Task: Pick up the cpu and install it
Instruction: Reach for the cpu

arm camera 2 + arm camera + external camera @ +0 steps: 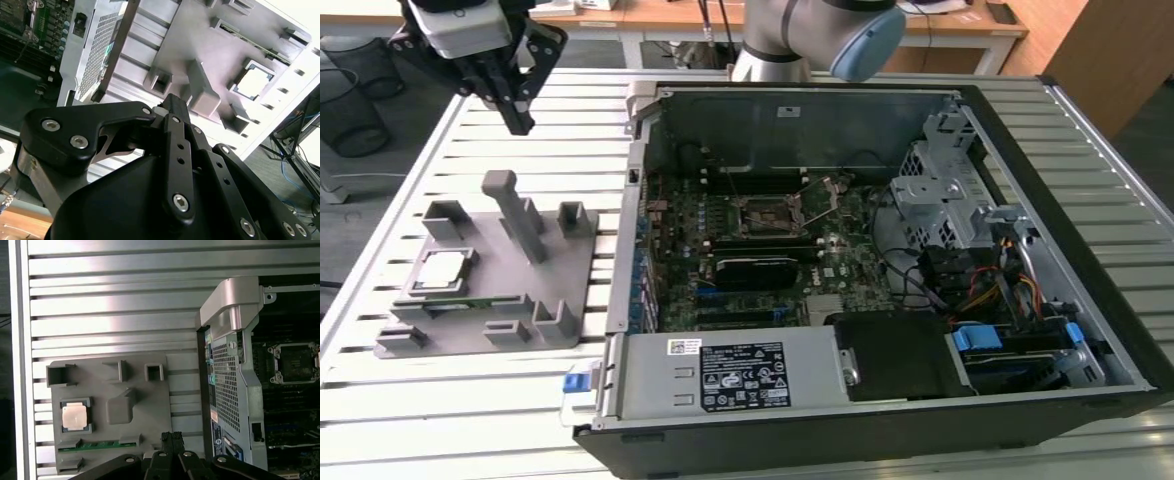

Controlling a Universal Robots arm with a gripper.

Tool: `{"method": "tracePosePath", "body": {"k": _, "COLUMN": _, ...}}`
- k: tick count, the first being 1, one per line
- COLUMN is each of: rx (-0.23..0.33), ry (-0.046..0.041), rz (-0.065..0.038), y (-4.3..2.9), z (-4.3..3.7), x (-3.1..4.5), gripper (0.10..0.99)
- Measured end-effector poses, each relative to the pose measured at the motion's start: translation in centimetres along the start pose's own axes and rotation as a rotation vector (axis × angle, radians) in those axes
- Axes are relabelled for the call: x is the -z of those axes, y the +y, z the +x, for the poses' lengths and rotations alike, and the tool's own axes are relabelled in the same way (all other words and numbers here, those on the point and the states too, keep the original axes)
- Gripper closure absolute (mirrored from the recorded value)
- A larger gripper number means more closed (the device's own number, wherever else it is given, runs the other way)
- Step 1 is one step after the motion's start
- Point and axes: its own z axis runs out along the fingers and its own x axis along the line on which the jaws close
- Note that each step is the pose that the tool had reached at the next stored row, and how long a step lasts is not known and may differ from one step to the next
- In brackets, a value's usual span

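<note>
Exterior view: the black two-fingered gripper (520,124) hangs in the air above the far corner of the slatted aluminium table (454,400), on the exterior view's left. Its fingers point down, pressed together with nothing between them. Both wrist views show the same closed, empty fingertips (172,436) (174,101).

The cpu (443,270), a small flat square chip with a shiny silver-grey metal top, lies flat in a square recess of the grey plastic holder plate (520,305). That plate rests on the table just beside the open black computer case (854,440), on the exterior view's left of it. The gripper is well apart from the cpu, up above the plate's far end, and touches nothing.

In the first wrist view the cpu (75,416) sits in its recess near one edge of the holder plate (100,377), with a thin green strip (95,445) slotted in the plate close by. The second wrist view shows the cpu (254,79) seated in the same recess.

Inside the case, the square processor socket (767,213) on the motherboard stands open, its metal frame lifted.
</note>
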Motion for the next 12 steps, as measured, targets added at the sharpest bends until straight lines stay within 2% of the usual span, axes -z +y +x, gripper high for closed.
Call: {"method": "tracePosePath", "body": {"k": 12, "rx": 0.000, "ry": 0.0000, "rz": 0.000, "y": -0.11, "z": 1.36, "x": -0.02, "gripper": 0.980}}
